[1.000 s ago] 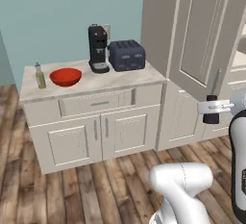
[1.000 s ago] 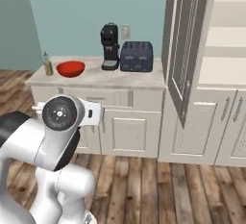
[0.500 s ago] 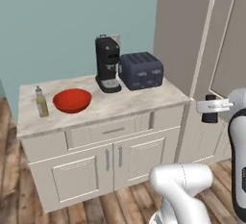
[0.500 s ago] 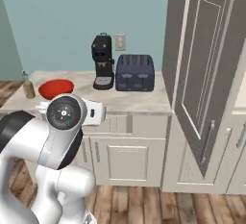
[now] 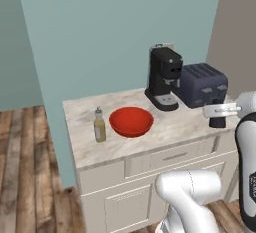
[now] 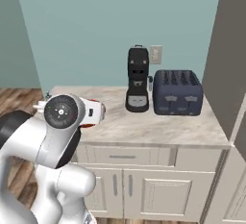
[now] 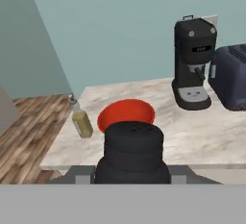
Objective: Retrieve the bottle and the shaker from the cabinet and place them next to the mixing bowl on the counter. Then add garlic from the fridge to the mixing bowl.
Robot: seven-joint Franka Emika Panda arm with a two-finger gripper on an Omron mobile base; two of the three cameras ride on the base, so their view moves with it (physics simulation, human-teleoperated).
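The claw point(image 5: 218, 118) is clamped on the black shaker point(image 7: 133, 151), held in the air near the worktop's point(image 5: 165, 137) front edge. Beyond it on the worktop sits the red mixing bowl point(image 7: 126, 114), with the bottle point(image 7: 80, 120) upright just beside it.

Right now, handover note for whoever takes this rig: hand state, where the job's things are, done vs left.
Hand: shut on the shaker, held in the air in front of the counter, short of it.
Bottle: already standing on the counter, just beside the mixing bowl, on the side away from the coffee machine.
Mixing bowl: looks empty, no garlic in it.
Done: bottle placed; shaker picked up.
Left: set the shaker down next to the bowl, then fetch garlic from the fridge and put it in the bowl.
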